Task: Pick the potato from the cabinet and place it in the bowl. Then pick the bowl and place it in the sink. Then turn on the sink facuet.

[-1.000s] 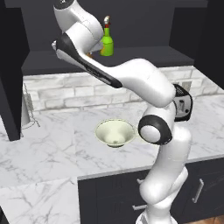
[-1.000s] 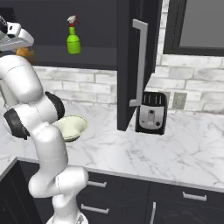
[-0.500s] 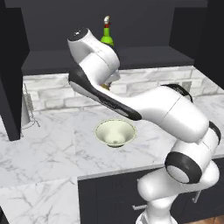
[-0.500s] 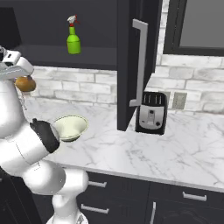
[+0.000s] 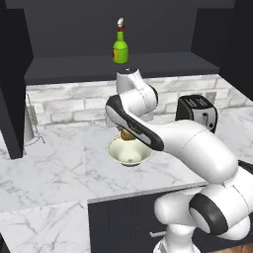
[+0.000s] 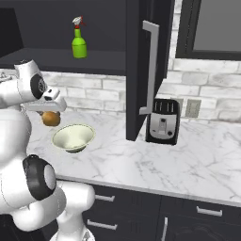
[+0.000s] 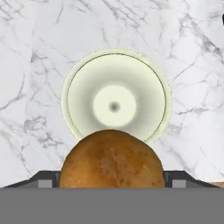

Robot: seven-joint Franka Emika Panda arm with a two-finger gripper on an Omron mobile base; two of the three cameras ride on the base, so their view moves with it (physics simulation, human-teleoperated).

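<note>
Gripper clamped on small round orange-brown potato, held just above wide pale cream-green bowl standing on white marble bench.

One round orange-brown potato. One wide, shallow, pale cream-green bowl with a flared rim. One green bottle with a red-and-white top. One black toaster with a silver front panel. One dark grey wall cabinet with a single wide flat shelf, and one open dark cabinet door bearing one long silver handle. One white marble counter. One pale wall outlet. One thin wire rack at the counter's far left.
</note>
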